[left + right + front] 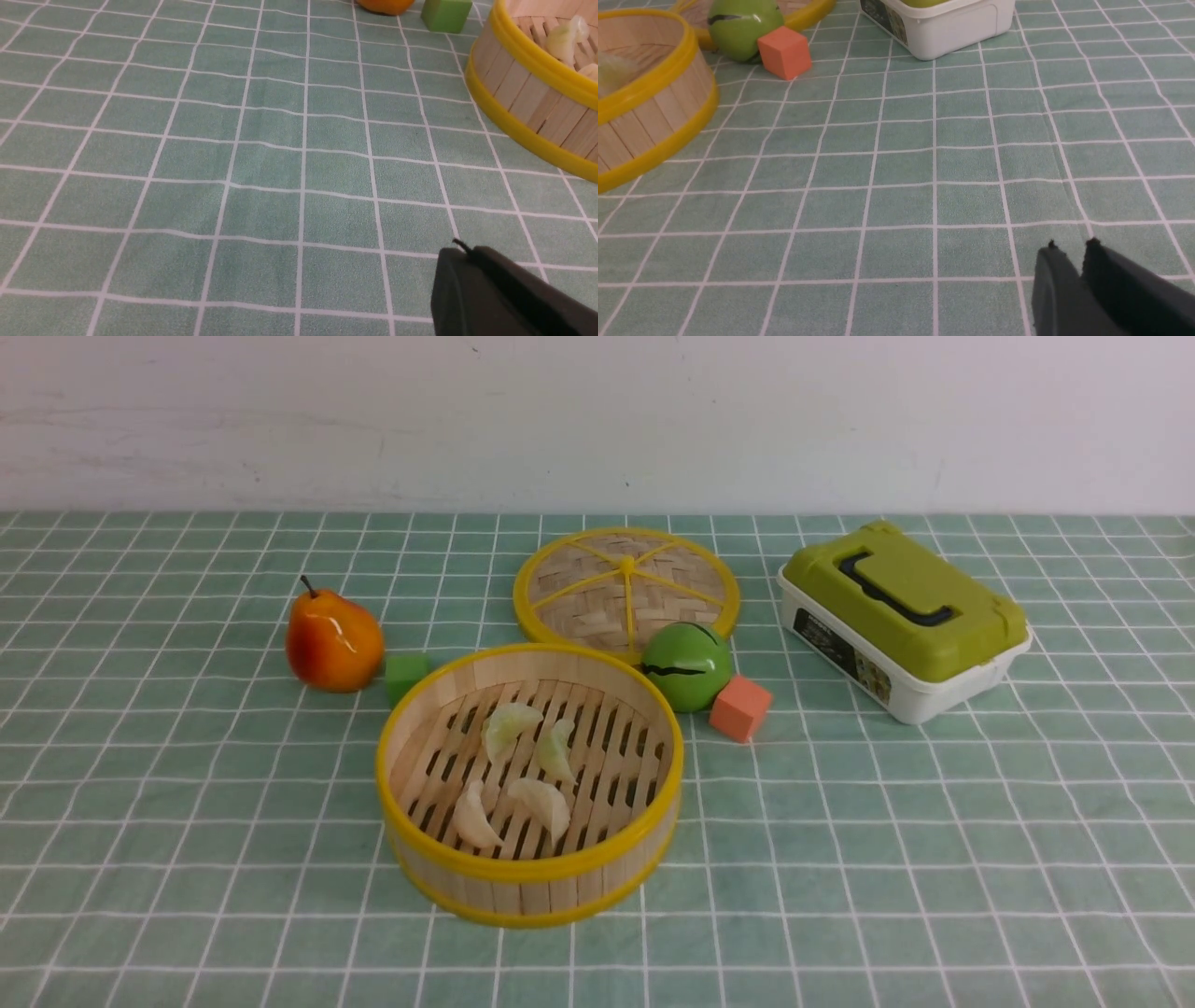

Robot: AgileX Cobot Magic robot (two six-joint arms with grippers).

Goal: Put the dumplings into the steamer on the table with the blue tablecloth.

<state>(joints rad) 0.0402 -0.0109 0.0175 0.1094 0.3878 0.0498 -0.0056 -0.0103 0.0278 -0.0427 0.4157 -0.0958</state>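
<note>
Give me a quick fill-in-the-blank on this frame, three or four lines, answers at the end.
1. The steamer holds ____ dumplings.
2. The woven lid lies flat on the ____, behind the steamer.
3. The cube between the pear and the steamer is ____.
4. The orange cube sits beside the green ____.

Answers: four; tablecloth; green; ball
</note>
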